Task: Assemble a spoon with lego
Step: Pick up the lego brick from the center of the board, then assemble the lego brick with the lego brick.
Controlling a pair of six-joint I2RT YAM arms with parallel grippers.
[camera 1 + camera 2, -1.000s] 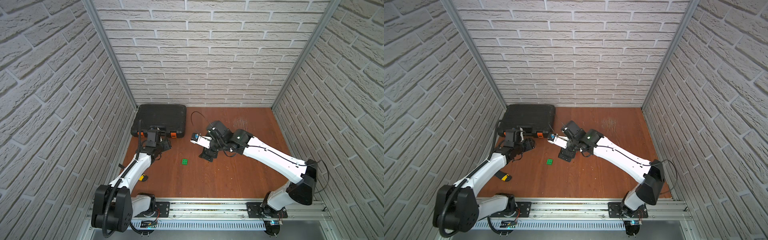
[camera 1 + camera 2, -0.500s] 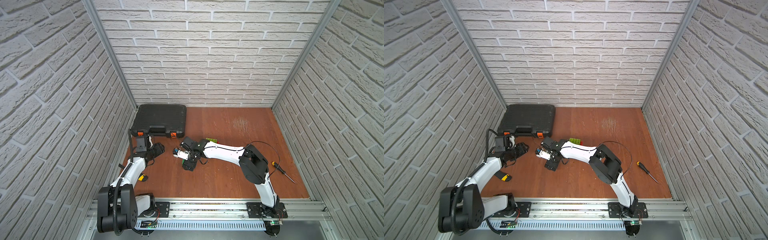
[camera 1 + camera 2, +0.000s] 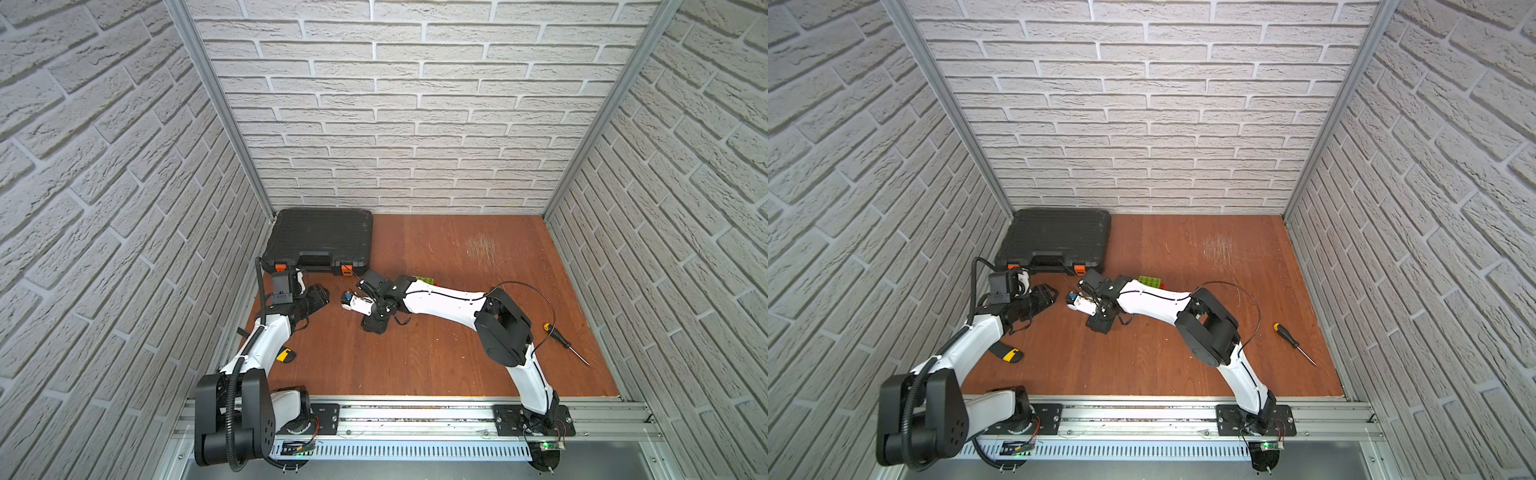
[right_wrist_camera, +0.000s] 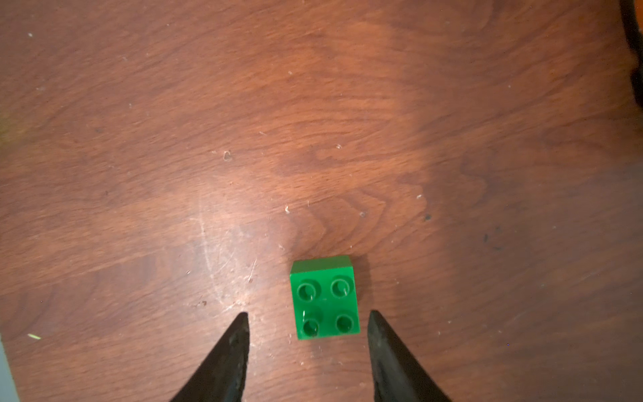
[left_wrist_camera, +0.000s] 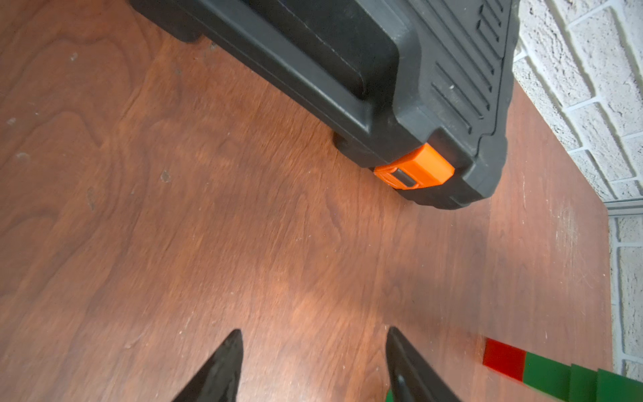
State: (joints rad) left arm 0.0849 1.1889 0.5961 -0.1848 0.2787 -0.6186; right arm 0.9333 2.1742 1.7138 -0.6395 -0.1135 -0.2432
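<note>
Tabletop [image 3: 415, 365]: black toolcase [image 3: 320, 237] in the back-left corner, and lime bricks [image 3: 424, 281] showing behind the right forearm near mid-tabletop. A red-and-green joined piece [image 5: 522, 365] lies just beside the left pincer [image 5: 313, 330], whose tips stand apart over bare wood; it holds nothing. Right pincer [image 4: 308, 313] is open, straddling a green four-stud brick [image 4: 325, 299] in front of the toolcase. Risk: the brick sits off-centre, so closing may shove or twist it into a skewed hold.

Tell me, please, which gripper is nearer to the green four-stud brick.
Right. The right gripper straddles the green four-stud brick, a jaw either side; the left gripper sits apart, near the black toolcase.
</note>
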